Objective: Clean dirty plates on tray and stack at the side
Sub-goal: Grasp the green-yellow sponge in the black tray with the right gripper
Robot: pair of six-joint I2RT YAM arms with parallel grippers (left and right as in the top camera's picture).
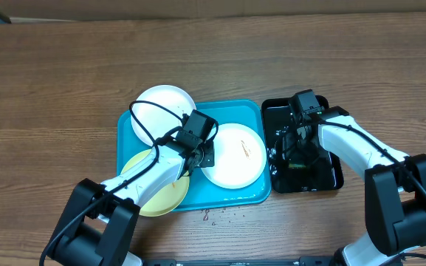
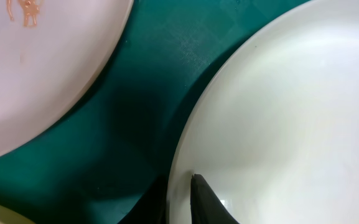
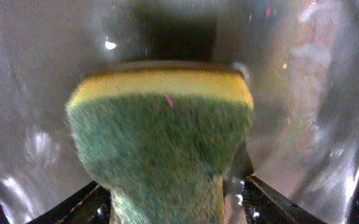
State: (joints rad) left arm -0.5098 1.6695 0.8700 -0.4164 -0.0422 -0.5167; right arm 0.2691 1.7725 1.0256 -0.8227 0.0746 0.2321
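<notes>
Over black tray, right pincer tight around sponge; left pincer tight on plate

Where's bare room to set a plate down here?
Bare wood table behind both trays and left of the turquoise tray. Crowded: back white plate, right white plate, yellow plate and left gripper fill it; sponge and right gripper occupy the black tray.

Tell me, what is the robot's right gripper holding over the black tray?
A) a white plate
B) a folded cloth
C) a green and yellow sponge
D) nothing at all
C: the right wrist view shows a green and yellow sponge pinched between the fingers of the right gripper, and the overhead view places that gripper over the black tray.
</notes>
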